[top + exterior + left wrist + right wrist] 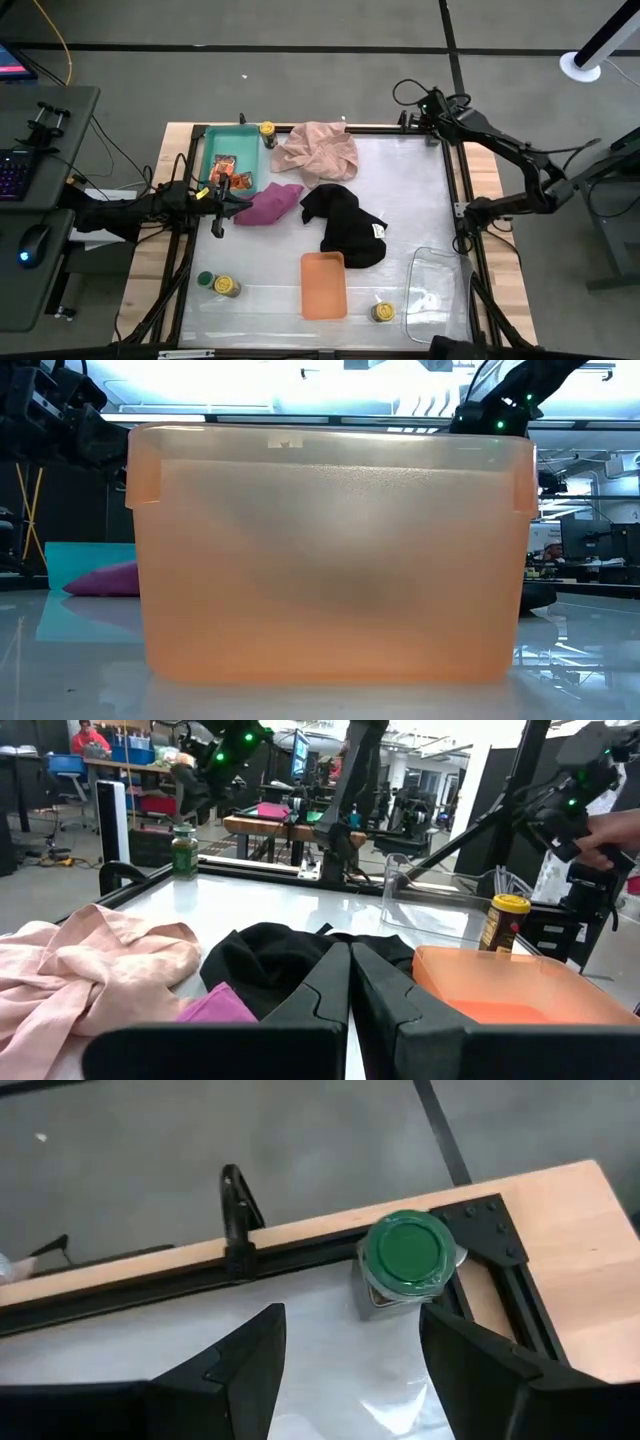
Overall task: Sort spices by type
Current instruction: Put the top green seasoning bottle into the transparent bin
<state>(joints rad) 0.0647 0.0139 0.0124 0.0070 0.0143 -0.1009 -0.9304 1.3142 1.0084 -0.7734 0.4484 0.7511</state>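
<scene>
A green-lidded spice jar stands upright on the table at its far right corner, also seen in the left wrist view. My right gripper hangs open above it, slanting down, and the jar lies just beyond the fingertips, untouched. A yellow-lidded jar stands by the teal tray, which holds orange-red packets. A green-lidded jar and a yellow-lidded one stand near the left front. Another yellow-lidded jar stands near the front. My left gripper waits shut at the left edge, pointing level.
A pink cloth, a magenta cloth and a black cloth lie mid-table. An orange tray and a clear tray sit near the front. A black frame rail runs along the table edge beside the corner jar.
</scene>
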